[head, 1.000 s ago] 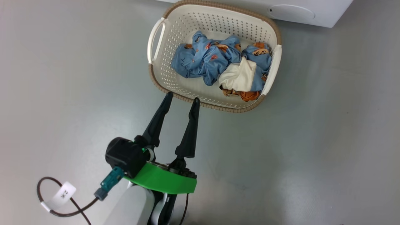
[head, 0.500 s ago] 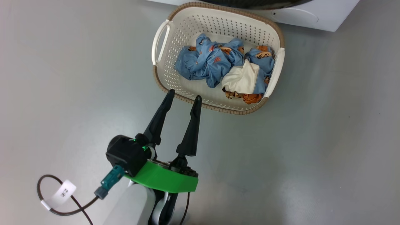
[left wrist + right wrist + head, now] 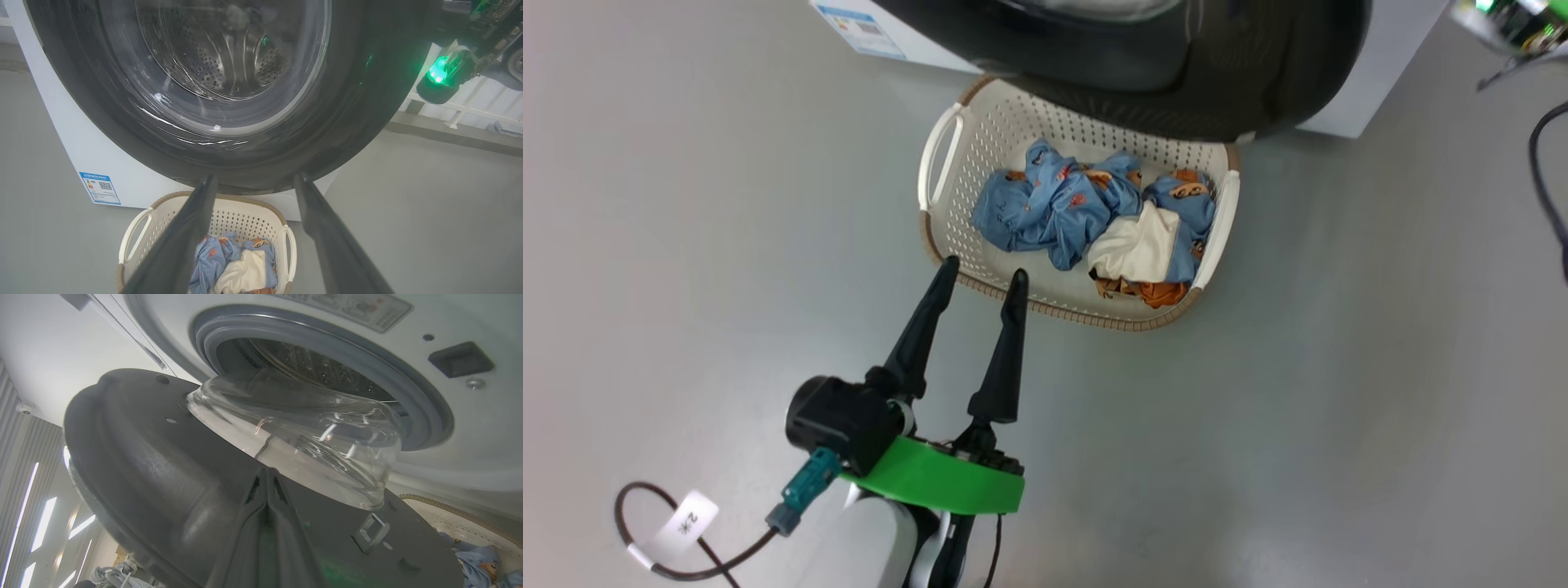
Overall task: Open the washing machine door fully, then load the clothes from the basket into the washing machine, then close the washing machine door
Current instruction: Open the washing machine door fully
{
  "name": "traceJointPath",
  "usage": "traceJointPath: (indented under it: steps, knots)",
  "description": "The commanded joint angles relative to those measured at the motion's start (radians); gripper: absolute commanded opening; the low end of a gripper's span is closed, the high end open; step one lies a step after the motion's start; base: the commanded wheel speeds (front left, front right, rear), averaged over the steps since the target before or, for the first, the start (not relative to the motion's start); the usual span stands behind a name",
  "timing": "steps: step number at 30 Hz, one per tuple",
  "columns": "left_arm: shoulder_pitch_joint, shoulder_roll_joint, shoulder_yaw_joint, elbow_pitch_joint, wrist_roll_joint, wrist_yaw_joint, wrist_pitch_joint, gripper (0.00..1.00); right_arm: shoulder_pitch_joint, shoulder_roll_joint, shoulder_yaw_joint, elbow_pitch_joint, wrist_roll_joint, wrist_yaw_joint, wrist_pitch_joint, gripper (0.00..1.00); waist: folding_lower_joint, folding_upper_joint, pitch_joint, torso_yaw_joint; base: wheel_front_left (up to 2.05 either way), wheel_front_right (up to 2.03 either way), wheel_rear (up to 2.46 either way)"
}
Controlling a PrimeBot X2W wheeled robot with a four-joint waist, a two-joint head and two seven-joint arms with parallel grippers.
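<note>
Partly open, the one washing machine door (image 3: pixel 143 465) stands swung out from the washing machine (image 3: pixel 470 428), its glass bowl (image 3: pixel 302 433) clear of the grey gasket (image 3: pixel 425 404). From the head, its black rim overhangs the far edge of the single basket (image 3: pixel 1054 309), where the clothes (image 3: pixel 1062 204) lie in one crumpled heap — the number of pieces cannot be told. The right gripper (image 3: pixel 267 475) has its two fingers pressed together at the door's inner face. The left gripper (image 3: pixel 983 270) holds its two fingers apart, empty, well above the height of the basket's near rim.
</note>
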Motion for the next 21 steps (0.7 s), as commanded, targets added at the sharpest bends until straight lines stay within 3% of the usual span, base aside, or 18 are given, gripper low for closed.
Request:
traceJointPath:
  steps: [1, 21]
  knots:
    - [0.024, 0.019, 0.039, -0.013, 0.013, -0.004, -0.006, 1.0, 0.034, 0.038, 0.019, -0.039, 0.006, 0.006, 0.013, 0.0, 0.0, -0.0001, -0.031, -0.004, 0.0, 0.0, 0.0]
    - [0.133, 0.019, 0.107, -0.005, 0.063, -0.035, -0.006, 1.0, 0.232, 0.126, 0.084, -0.07, 0.023, 0.006, 0.04, 0.0, 0.0, -0.0001, -0.186, 0.026, 0.0, 0.0, 0.0]
